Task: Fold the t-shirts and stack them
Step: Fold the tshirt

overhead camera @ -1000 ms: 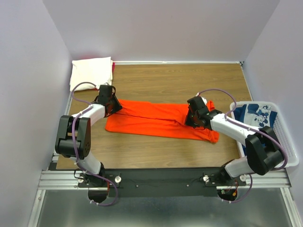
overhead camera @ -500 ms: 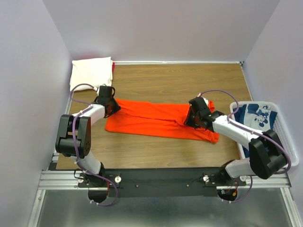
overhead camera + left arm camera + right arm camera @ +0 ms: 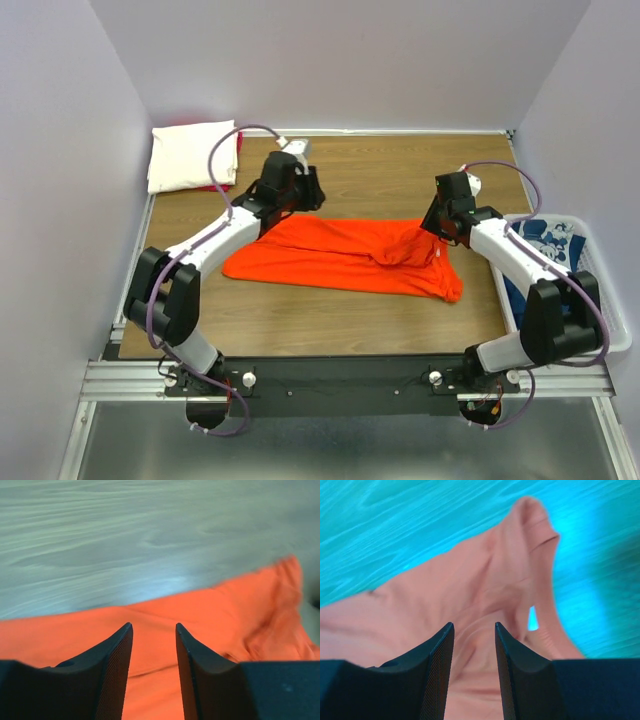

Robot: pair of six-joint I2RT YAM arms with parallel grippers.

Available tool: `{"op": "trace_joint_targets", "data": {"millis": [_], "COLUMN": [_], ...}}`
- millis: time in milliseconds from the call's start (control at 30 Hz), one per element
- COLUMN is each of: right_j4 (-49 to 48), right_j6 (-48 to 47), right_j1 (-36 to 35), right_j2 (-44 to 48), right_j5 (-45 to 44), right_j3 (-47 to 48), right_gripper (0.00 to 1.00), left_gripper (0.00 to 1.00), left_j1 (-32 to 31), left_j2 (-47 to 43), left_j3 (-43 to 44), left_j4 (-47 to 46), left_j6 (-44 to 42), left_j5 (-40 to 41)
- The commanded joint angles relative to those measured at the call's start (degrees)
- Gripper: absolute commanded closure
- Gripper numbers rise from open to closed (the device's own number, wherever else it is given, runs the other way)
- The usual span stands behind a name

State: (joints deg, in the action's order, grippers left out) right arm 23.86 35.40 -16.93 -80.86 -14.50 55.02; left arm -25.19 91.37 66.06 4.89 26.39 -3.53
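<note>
A bright orange t-shirt [image 3: 330, 258] lies spread across the middle of the wooden table, bunched in a lump near its right end [image 3: 400, 250]. My left gripper [image 3: 305, 195] hovers open over the shirt's back left edge. In the left wrist view the orange cloth [image 3: 210, 610] lies below the parted left gripper [image 3: 154, 626], which holds nothing. My right gripper [image 3: 436, 222] stands open above the shirt's back right corner. The right wrist view shows the wrinkled cloth [image 3: 485, 575] beneath the empty right gripper [image 3: 474, 625]. A folded cream-white t-shirt [image 3: 192, 155] rests at the back left corner.
A red-pink cloth edge [image 3: 226, 185] peeks out under the cream-white shirt. A white lattice basket [image 3: 605, 300] at the right edge holds a navy shirt with a white print [image 3: 545, 240]. Bare table [image 3: 380, 165] runs behind the orange shirt.
Both grippers have opened and let go of the orange shirt. The left arm swung right and toward the back, the right arm drew back and up. The shirt's right end is now bunched.
</note>
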Motion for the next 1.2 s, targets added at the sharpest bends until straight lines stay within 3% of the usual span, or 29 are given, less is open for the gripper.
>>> {"op": "trace_joint_targets", "data": {"millis": [0, 267, 433, 1167], "right_j4": [2.51, -0.03, -1.53, -4.08], "right_j6": [-4.01, -4.64, -4.2, -3.67], "right_j1": [3.56, 5.94, 6.2, 6.29], "right_j2": [-4.56, -8.61, -8.61, -9.58], "right_j5": [-0.88, 2.02, 3.51, 5.18], "right_j3": [2.98, 1.94, 0.26, -1.76], "right_gripper": [0.55, 0.55, 0.55, 0.55], "left_gripper": [0.51, 0.48, 0.47, 0.49], "left_j1": [-5.38, -18.03, -22.0, -26.4], "left_j2": [3.72, 13.11, 17.69, 25.17], "left_j3": [3.1, 10.31, 13.91, 16.82], "left_j4": [-0.93, -1.46, -1.55, 1.44], "left_j6": [-5.82, -8.55, -9.25, -9.16], "left_j5": [-7.62, -12.64, -14.48, -6.67]}}
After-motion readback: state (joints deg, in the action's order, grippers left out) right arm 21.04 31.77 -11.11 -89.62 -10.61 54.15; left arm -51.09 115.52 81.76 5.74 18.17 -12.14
